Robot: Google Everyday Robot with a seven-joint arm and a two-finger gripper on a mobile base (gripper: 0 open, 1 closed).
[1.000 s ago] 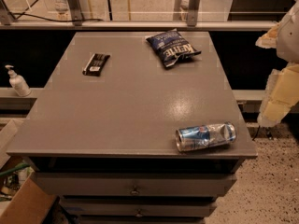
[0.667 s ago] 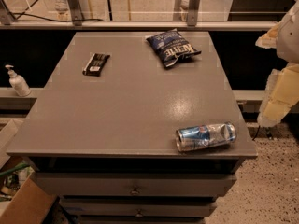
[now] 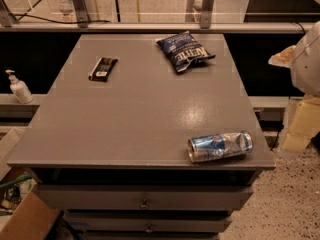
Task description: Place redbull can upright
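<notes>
Redbull can [image 3: 220, 146] lies sideways, front-right on the worktop [image 3: 140, 119], chip bag [image 3: 185, 51] well behind; our pincer [image 3: 287, 58], at the right edge, is open

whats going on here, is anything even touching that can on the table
Nothing is being handled at this moment. The slim silver-and-blue aluminium drink can lies on its side near the front right corner of the grey table, untouched, so it is not yet upright. The robot's pale arm sits beyond the table's right edge, and its tool is in view. A dark blue crinkled chip bag and a small black wrapped bar lie toward the far side.
</notes>
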